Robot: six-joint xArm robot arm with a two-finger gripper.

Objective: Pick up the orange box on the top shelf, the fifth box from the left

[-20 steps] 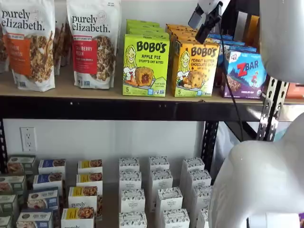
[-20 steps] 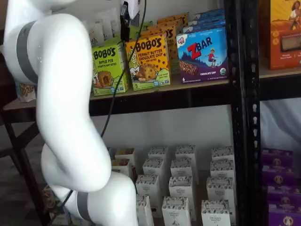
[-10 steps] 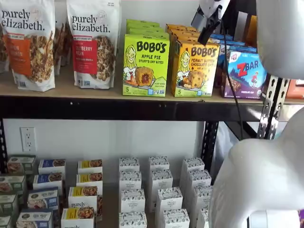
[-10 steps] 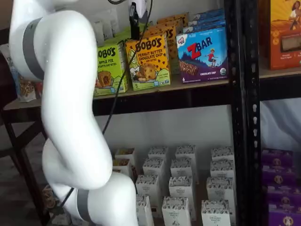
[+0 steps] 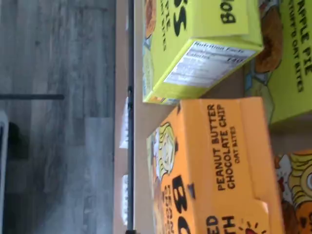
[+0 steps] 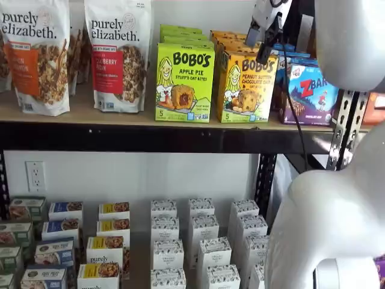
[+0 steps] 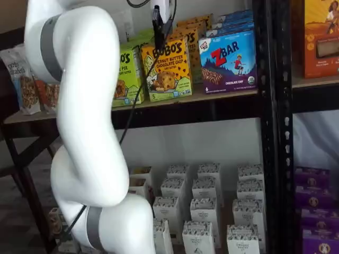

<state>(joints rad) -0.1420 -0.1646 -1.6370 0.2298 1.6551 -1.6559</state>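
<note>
A: Wrist view first. What fills it?

B: The orange box (image 5: 219,165), seen from above and sideways in the picture, with "PEANUT BUTTER CHOCOLATE CHIP" in black along its top panel and the cartoon girl on its front face. Just beside it stands the lime-green Apple Pie carton (image 5: 195,44), its white nutrition panel showing. Both stand at the front edge of the top shelf (image 5: 139,122), with grey floor (image 5: 53,122) beyond. No fingers show here.

A: And the shelf views?

B: In a shelf view the orange box (image 6: 246,87) stands upright on the top shelf (image 6: 132,114), between the Apple Pie carton (image 6: 184,82) and the blue ZBar box (image 6: 313,93), with more orange cartons lined up behind it. Purely Elizabeth granola bags (image 6: 117,54) stand further along. The end effector (image 6: 267,37) hangs from the picture's upper edge, its dark tip over the box's upper corner on the ZBar side, a cable trailing down beside it.

A: Open or closed?

B: Open.

A: The other camera?

B: In a shelf view the end effector (image 7: 158,33) hangs in front of the orange box (image 7: 168,71), its black tip level with the carton's top edge at the corner nearest the Apple Pie carton (image 7: 128,74). Whether it touches the box I cannot tell. The ZBar box (image 7: 229,61) stands on the box's other side. The white arm (image 7: 87,121) fills the foreground, and small white cartons (image 7: 204,206) stand in rows on the lower shelf.
</note>
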